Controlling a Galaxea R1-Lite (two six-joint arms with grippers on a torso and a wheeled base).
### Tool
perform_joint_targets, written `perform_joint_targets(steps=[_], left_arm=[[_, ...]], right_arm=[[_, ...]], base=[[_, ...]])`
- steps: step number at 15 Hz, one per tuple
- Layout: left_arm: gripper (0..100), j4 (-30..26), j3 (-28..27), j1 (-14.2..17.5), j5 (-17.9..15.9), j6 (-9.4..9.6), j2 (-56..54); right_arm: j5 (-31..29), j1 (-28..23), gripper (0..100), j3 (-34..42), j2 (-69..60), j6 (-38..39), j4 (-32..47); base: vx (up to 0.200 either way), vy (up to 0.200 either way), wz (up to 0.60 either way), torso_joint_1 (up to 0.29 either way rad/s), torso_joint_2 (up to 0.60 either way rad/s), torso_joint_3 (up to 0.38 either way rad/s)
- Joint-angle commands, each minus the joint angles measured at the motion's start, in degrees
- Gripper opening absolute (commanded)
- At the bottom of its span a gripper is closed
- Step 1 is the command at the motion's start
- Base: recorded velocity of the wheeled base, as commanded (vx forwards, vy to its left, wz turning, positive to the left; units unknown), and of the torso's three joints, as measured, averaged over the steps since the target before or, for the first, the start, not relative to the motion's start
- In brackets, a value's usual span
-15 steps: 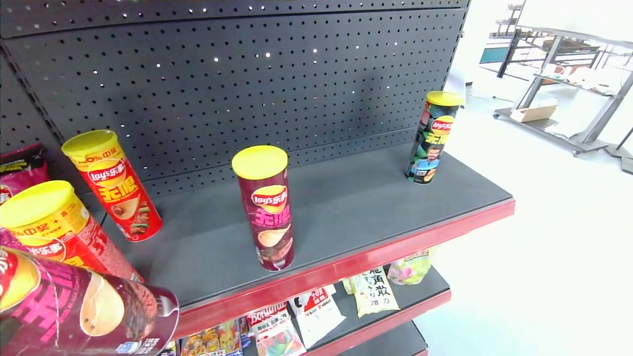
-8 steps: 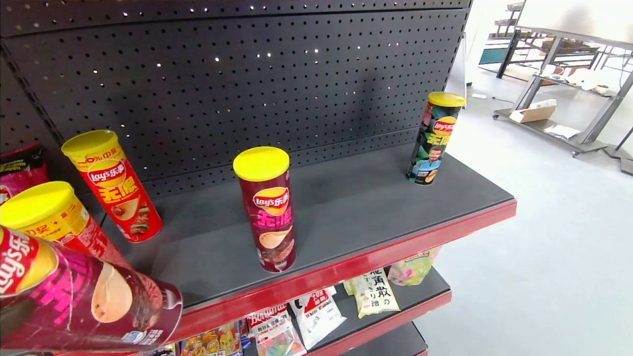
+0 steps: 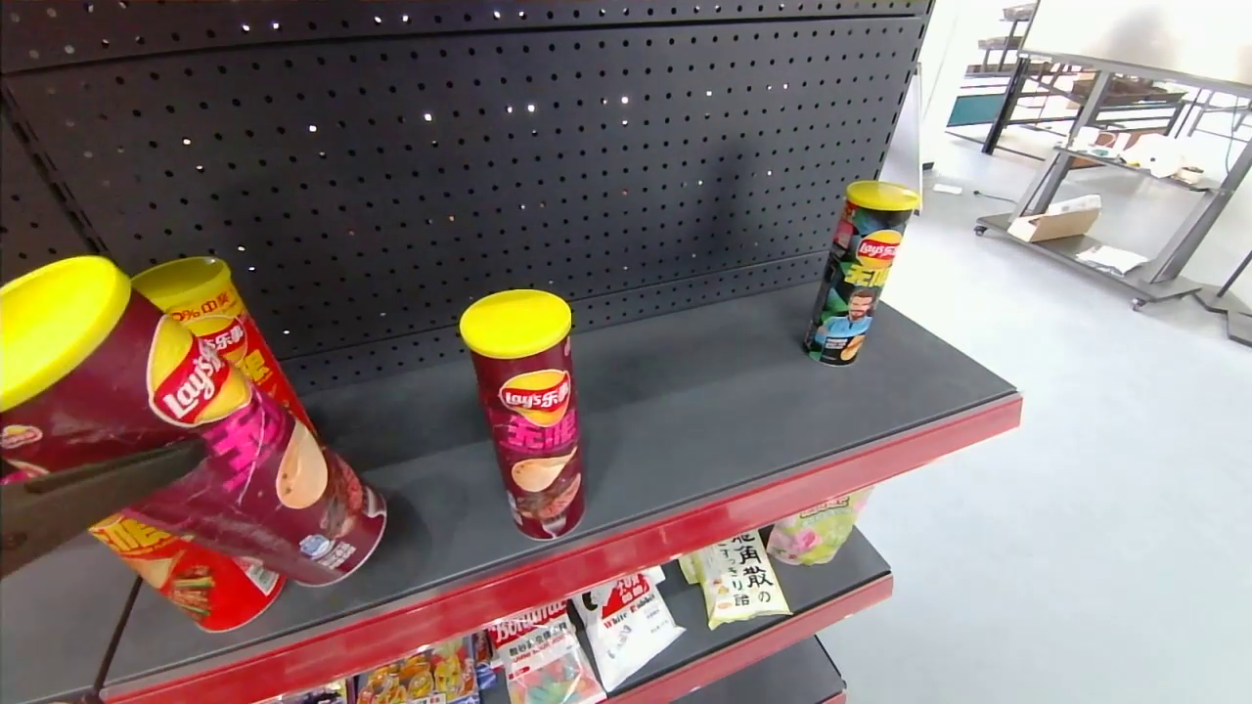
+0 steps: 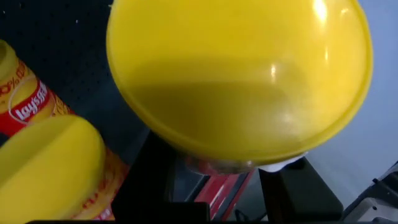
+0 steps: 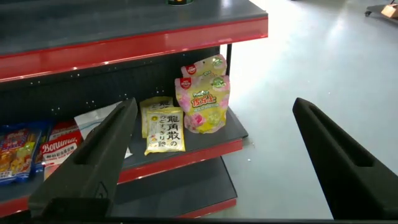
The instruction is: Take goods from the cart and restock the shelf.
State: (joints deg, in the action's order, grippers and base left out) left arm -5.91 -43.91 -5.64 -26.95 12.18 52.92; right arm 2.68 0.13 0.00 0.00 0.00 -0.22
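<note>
Maroon chip can (image 3: 245,460) with a yellow lid (image 4: 239,74), clamped in the left tool (image 4: 221,186); one dark finger (image 3: 88,494) crosses its side at the left edge of the head frame. The can is tilted, lid toward the upper left and base toward the lower centre-left, low over the front left part of the top shelf (image 3: 734,411); whether the base touches the shelf cannot be told. Just behind it stands a red can (image 3: 210,323), and a second red can (image 3: 196,587) shows below it, partly covered. A standing maroon can (image 3: 528,411) is upright at the frame's centre, near the red front edge, apart from the held one. A dark can (image 3: 861,274) stands upright at the shelf's right end, close to the pegboard back (image 3: 489,147). The right tool (image 5: 214,106) is spread wide and holds nothing, facing the lower shelf (image 5: 186,155), where snack bags (image 5: 202,93) lie. A metal rack (image 3: 1125,176) stands on the floor at upper right.
</note>
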Motion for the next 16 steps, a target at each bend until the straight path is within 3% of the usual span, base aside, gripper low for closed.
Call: perform_joint_targets(steps=[1, 3, 5, 9, 16], left_arm=[[0, -0.1, -2.1, -1.1, 0.0, 1.27, 5.2], [0, -0.1, -2.6, -1.7, 0.1, 2.50, 6.7], [0, 0.7, -3.4, -4.3, 3.0, 4.35, 10.2], [0, 9.8, -6.6, -6.8, 5.2, 4.17, 20.2], [0, 12.2, -18.0, -8.9, 6.7, 3.99, 35.3]], right_arm=[[0.0, 0.0, 100, 0.0, 0.1, 0.0, 0.0], [0.0, 0.0, 100, 0.0, 0.1, 0.0, 0.0], [0.0, 0.0, 100, 0.0, 0.1, 0.0, 0.0], [0.0, 0.0, 100, 0.0, 0.1, 0.0, 0.0], [0.0, 0.0, 100, 0.0, 0.1, 0.0, 0.0]], base=[[0.000, 0.000, 0.00, 0.000, 0.00, 0.000], [0.000, 0.000, 0.00, 0.000, 0.00, 0.000], [0.000, 0.000, 0.00, 0.000, 0.00, 0.000], [0.000, 0.000, 0.00, 0.000, 0.00, 0.000], [0.000, 0.000, 0.00, 0.000, 0.00, 0.000]])
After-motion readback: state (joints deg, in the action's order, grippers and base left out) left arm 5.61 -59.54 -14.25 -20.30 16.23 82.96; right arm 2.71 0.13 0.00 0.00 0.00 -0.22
